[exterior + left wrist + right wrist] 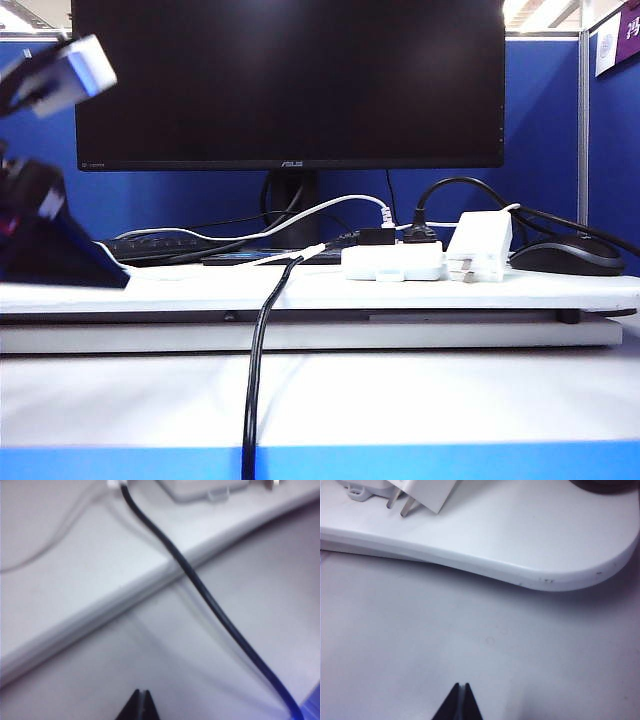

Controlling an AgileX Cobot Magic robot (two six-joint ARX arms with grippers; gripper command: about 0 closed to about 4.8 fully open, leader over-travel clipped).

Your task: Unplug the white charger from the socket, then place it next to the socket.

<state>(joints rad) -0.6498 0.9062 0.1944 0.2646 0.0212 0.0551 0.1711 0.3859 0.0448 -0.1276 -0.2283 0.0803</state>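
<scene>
The white charger [481, 243] lies on the raised white board, right beside the socket [393, 262], with its metal prongs bare and pointing toward the board's front edge. In the right wrist view the charger [427, 492] and its prongs show at the far edge, next to the socket's tab [362, 490]. My right gripper [461, 686] is shut and empty, over the lower table well short of the charger. My left gripper [141, 693] is also shut and empty over the lower table, with the socket [205, 487] far ahead. The left arm [60, 75] is a blur at the exterior view's left edge.
A thick black cable [262, 340] runs from the socket over the board's edge and down the lower table [210, 597]. A black monitor [288, 80] stands behind, and a mouse [565, 255] sits right of the charger. Two plugs remain in the socket's top.
</scene>
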